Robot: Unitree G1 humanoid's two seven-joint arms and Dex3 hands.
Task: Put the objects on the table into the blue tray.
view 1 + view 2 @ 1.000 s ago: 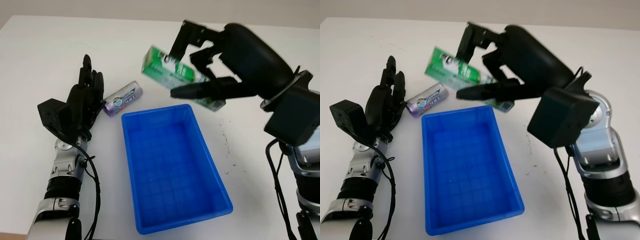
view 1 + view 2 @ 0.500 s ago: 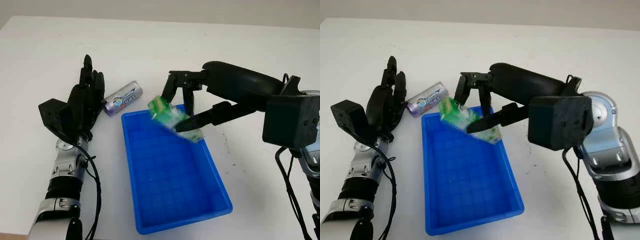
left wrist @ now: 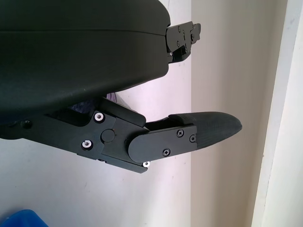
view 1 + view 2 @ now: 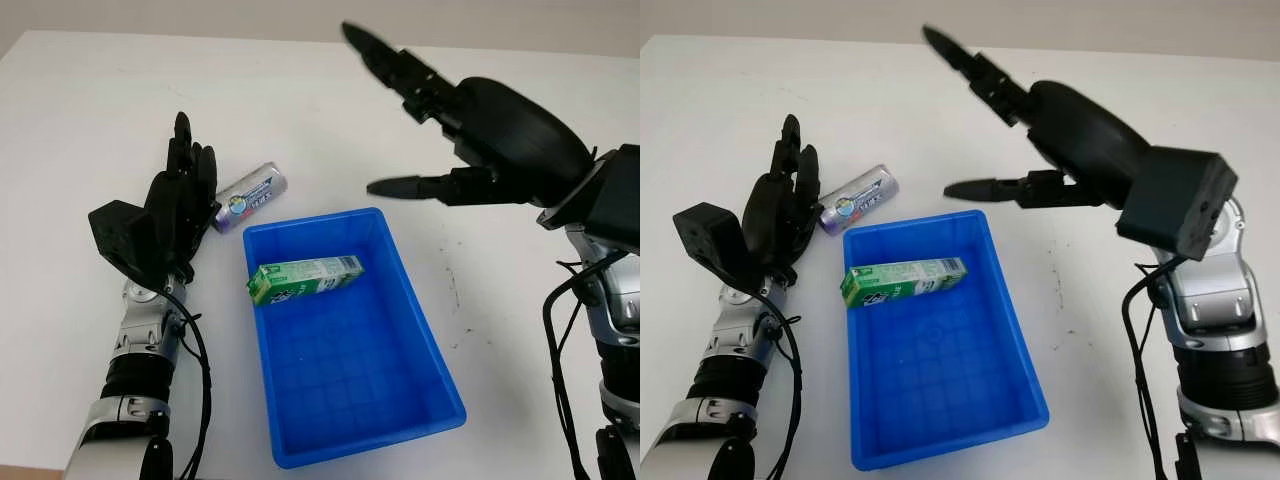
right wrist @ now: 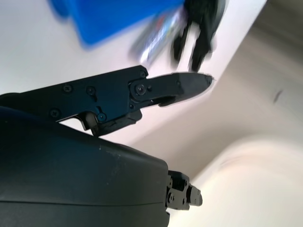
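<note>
A green carton (image 4: 305, 278) lies on its side inside the blue tray (image 4: 432, 371), near the tray's far end. A silver and purple can (image 4: 249, 197) lies on the white table just beyond the tray's far left corner. My right hand (image 4: 455, 120) is raised above the table behind the tray, open and holding nothing. My left hand (image 4: 172, 215) points forward at the left of the tray, open, its fingertips beside the can. The can (image 5: 158, 30) and the tray's corner (image 5: 109, 14) also appear in the right wrist view.
The white table (image 4: 90, 120) stretches wide beyond the tray and to both sides of it. Small dark specks (image 4: 452, 290) mark it to the right of the tray. The table's far edge (image 4: 250, 38) runs along the back.
My right hand has let go of the green carton, which now lies in the tray. The hand has lifted up and back. My left hand has barely moved.
</note>
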